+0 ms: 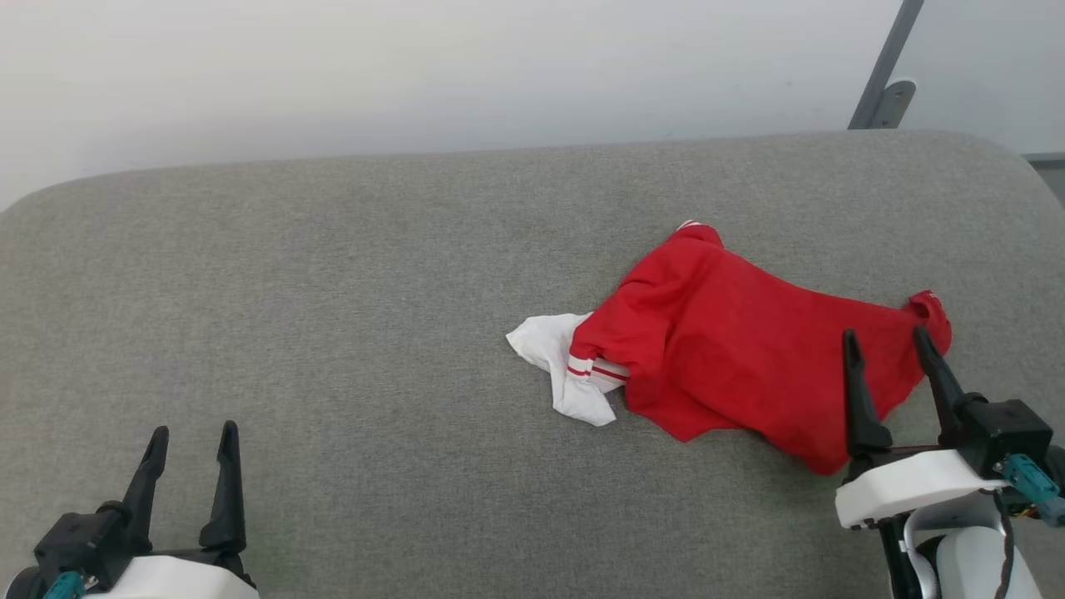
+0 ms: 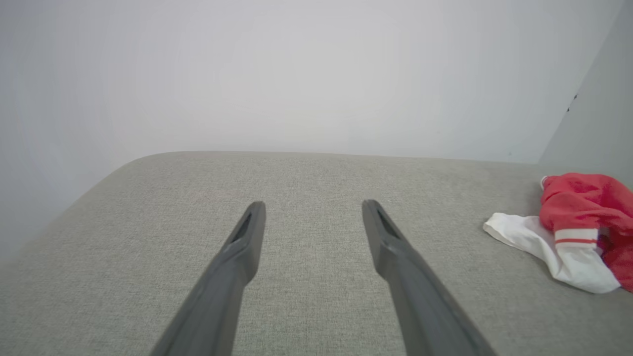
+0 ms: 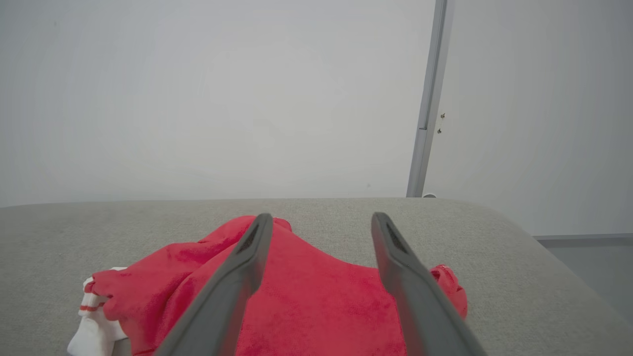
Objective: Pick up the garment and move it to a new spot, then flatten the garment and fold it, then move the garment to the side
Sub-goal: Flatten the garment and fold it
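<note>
Was at pickup, with left end effector (image 1: 193, 428) and right end effector (image 1: 884, 331) wide open, empty; needed lowering the right, pinching the jersey (image 1: 732, 349) just beneath.

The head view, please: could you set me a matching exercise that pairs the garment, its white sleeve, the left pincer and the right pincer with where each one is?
Things:
1. garment
2. white sleeve
3. left pincer
4. right pincer

Places:
A. lower left, open over bare grey cushion
B. open, over the garment's right end
C. crumpled, right of centre on the cushion
D. sticking out at the red heap's left edge

Pairs: 1-C, 2-D, 3-A, 4-B
</note>
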`<state>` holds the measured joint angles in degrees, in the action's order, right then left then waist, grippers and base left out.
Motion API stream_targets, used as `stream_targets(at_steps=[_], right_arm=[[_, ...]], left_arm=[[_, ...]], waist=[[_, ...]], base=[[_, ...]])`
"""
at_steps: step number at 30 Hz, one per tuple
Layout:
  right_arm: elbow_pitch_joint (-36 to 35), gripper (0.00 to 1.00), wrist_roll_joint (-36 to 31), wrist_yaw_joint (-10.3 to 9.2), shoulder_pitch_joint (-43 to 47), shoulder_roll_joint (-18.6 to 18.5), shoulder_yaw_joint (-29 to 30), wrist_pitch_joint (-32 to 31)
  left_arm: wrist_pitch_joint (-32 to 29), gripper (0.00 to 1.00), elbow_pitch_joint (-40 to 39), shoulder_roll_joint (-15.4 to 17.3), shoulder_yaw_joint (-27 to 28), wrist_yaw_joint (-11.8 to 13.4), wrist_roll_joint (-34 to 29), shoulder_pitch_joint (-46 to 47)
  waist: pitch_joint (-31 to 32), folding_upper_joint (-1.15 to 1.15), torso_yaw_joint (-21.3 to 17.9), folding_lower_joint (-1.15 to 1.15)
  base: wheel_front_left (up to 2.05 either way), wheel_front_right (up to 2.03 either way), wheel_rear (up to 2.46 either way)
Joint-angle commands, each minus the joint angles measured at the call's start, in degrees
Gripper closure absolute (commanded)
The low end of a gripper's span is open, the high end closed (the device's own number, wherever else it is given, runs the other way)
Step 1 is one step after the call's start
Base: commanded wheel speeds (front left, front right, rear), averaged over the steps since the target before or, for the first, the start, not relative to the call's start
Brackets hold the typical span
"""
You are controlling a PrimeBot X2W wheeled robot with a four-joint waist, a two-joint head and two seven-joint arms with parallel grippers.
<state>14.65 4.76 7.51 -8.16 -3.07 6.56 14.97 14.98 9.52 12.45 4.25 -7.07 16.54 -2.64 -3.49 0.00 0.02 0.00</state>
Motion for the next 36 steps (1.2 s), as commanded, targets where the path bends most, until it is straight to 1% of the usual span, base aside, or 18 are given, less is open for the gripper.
stream_targets(at_steps=[1, 3, 6, 9, 11, 14, 16, 17, 18, 21, 23, 24, 25, 27, 30, 32, 36], right_arm=[[0.1, 0.00, 0.5, -0.04, 0.1, 0.2, -0.4, 0.3], [0.4, 0.00, 0.8, -0.04, -0.6, 0.2, -1.0, 0.3], [0.6, 0.00, 1.8, -0.04, -2.1, 0.2, -2.1, 0.3], [0.5, 0.00, 2.9, -0.04, -3.5, 0.1, -3.2, 0.3], [0.6, 0.00, 3.6, -0.04, -4.6, 0.1, -4.0, 0.3], [0.7, 0.00, 4.7, -0.04, -6.1, 0.1, -4.9, 0.3], [0.8, 0.00, 5.3, -0.04, -6.8, 0.1, -5.5, 0.3], [1.0, 0.00, 5.7, -0.03, -7.2, 0.1, -5.9, 0.3], [1.0, 0.00, 5.7, -0.03, -7.2, 0.1, -5.9, 0.3], [1.2, 0.00, 6.5, -0.03, -8.0, 0.1, -6.4, 0.3], [1.3, 0.00, 7.3, -0.04, -8.1, 0.1, -7.0, 0.3], [1.3, 0.00, 7.6, -0.04, -8.2, 0.1, -7.0, 0.3], [1.1, 0.00, 7.9, -0.03, -8.3, 0.1, -7.2, 0.3], [0.9, 0.00, 8.5, -0.03, -8.6, 0.1, -7.4, 0.3], [0.7, 0.00, 9.0, -0.03, -8.8, 0.1, -7.6, 0.3], [0.7, 0.00, 9.3, -0.03, -9.0, 0.1, -7.8, 0.3], [0.3, 0.00, 9.9, -0.04, -9.1, 0.1, -8.0, 0.3]], left_arm=[[0.3, 0.00, 0.1, -0.1, 0.3, -0.3, -0.9, -0.7], [0.3, 0.00, -0.1, -0.7, 0.2, -0.4, -0.9, -0.2], [0.3, 0.00, -0.3, 0.7, -2.2, -0.4, -1.7, 2.7], [0.3, 0.00, 0.7, 3.8, -8.2, -0.5, 0.1, 7.6], [-1.1, 0.00, 1.4, 7.2, -12.6, -0.5, 2.1, 12.6], [-7.5, 0.00, 3.0, 12.2, -20.5, -0.4, 6.5, 20.9], [-14.7, 0.00, 4.3, 15.5, -26.9, -0.4, 11.3, 25.9], [-18.2, 0.00, 4.7, 17.1, -29.2, -0.4, 14.1, 28.6], [-18.2, 0.00, 4.7, 17.1, -29.2, -0.4, 14.1, 28.6], [-30.5, 0.00, 5.6, 21.8, -37.9, -0.3, 22.5, 35.2], [-36.9, 0.00, 6.4, 23.9, -41.0, -0.3, 28.1, 39.0], [-40.0, 0.00, 6.9, 24.3, -42.5, -0.3, 30.7, 40.3], [-42.5, 0.00, 7.2, 25.2, -43.8, -0.3, 32.4, 41.8], [-45.6, 0.00, 7.7, 26.5, -45.6, -0.3, 36.2, 44.6], [-48.4, 0.00, 8.7, 27.4, -49.3, -0.3, 38.8, 47.0], [-49.1, 0.00, 9.1, 27.9, -51.7, -0.3, 40.2, 48.2], [-48.9, 0.00, 10.6, 27.6, -54.6, -0.3, 43.0, 49.5]], waist=[[-0.2, 0.00, -0.3, 0.00], [-0.8, 0.00, -0.8, 0.00], [-2.4, 0.00, -1.7, 0.00], [-4.1, 0.00, -2.9, 0.00], [-5.5, 0.00, -4.0, 0.00], [-7.5, 0.00, -5.9, 0.00], [-8.7, 0.00, -7.3, 0.00], [-9.3, 0.00, -8.0, 0.00], [-9.3, 0.00, -8.0, 0.00], [-10.8, 0.00, -10.1, 0.00], [-12.0, 0.00, -11.5, 0.00], [-12.4, 0.00, -12.1, 0.00], [-13.0, 0.00, -12.8, 0.00], [-14.1, 0.00, -14.0, 0.00], [-15.3, 0.00, -15.3, 0.00], [-15.8, 0.00, -16.0, 0.00], [-16.6, 0.00, -16.7, 0.00]], base=[[0.00, 0.00, 0.00], [0.00, 0.00, 0.00], [0.00, 0.00, 0.00], [0.00, 0.00, 0.00], [0.00, 0.00, 0.00], [0.00, 0.00, 0.00], [0.00, 0.00, 0.00], [0.00, 0.00, 0.00], [0.00, 0.00, 0.00], [0.00, 0.00, 0.00], [0.00, 0.00, 0.00], [0.00, 0.00, 0.00], [0.00, 0.00, 0.00], [0.00, 0.00, 0.00], [0.00, 0.00, 0.00], [0.00, 0.00, 0.00], [0.00, 0.00, 0.00]])
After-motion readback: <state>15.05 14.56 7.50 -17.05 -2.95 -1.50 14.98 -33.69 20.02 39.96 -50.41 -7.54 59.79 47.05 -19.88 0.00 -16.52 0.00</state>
